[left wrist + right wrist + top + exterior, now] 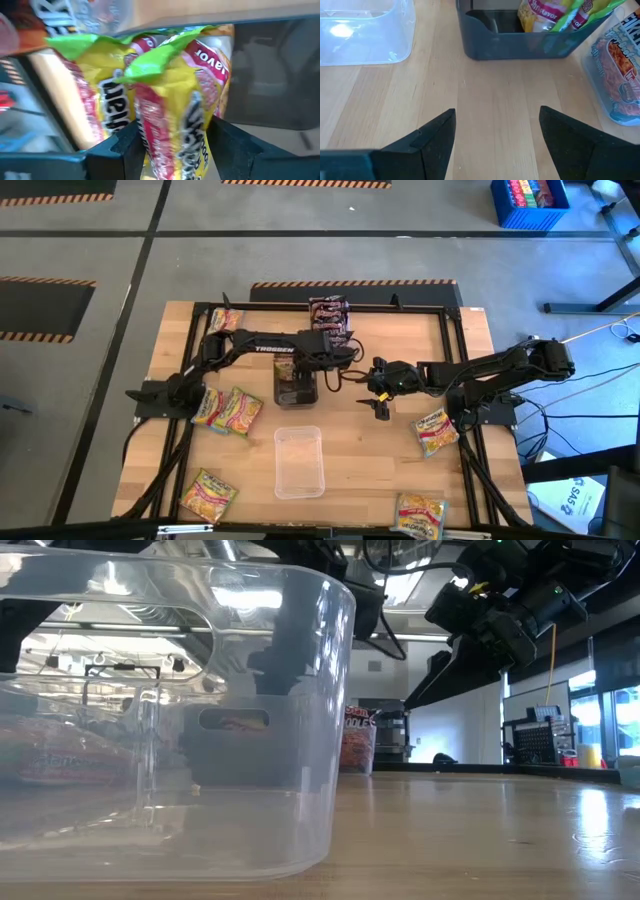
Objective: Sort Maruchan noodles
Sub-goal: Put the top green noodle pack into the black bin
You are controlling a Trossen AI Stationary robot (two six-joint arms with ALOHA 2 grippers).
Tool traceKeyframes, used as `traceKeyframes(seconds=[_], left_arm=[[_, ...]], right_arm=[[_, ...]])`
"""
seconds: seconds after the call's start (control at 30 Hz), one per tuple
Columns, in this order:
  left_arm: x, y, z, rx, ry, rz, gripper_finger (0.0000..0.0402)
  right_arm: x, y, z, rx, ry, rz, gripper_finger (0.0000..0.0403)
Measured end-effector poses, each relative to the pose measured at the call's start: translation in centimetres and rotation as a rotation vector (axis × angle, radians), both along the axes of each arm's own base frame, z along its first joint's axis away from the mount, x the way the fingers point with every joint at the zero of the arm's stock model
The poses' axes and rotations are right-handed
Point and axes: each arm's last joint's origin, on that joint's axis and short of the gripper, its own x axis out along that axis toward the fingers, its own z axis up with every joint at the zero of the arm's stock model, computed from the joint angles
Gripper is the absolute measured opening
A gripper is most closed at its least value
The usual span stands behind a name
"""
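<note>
The left gripper (170,150) hangs over the dark grey plastic bin (520,42). A yellow-pink noodle packet (175,100) stands between its fingers, apparently being let go into the matching bin. The right gripper (495,135) waits beside the bin, jaws spread and empty.

Both arms (250,345) are matte black with jointed links; white "TROSSEN" lettering marks the left forearm. Dark wedge-shaped fingers (432,135) terminate each wrist.
</note>
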Motion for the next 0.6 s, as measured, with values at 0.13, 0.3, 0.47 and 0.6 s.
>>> traceKeyframes(seconds=[0.13,0.3,0.47,0.6], left_arm=[[0.0,-0.4,0.1,0.034,0.024,-0.042,0.0190],[-0.4,-0.7,0.2,0.029,0.062,-0.048,0.0192],[-0.8,-1.1,1.5,0.027,0.041,-0.055,0.0192],[-1.5,-1.4,3.6,0.037,-0.022,-0.043,0.0192]], right_arm=[[0.0,0.0,0.0,0.000,0.000,0.000,0.0269],[0.0,0.0,0.0,0.000,0.000,0.000,0.0269],[0.0,0.0,0.0,0.000,0.000,0.000,0.0269],[0.0,0.0,0.0,0.000,0.000,0.000,0.0269]])
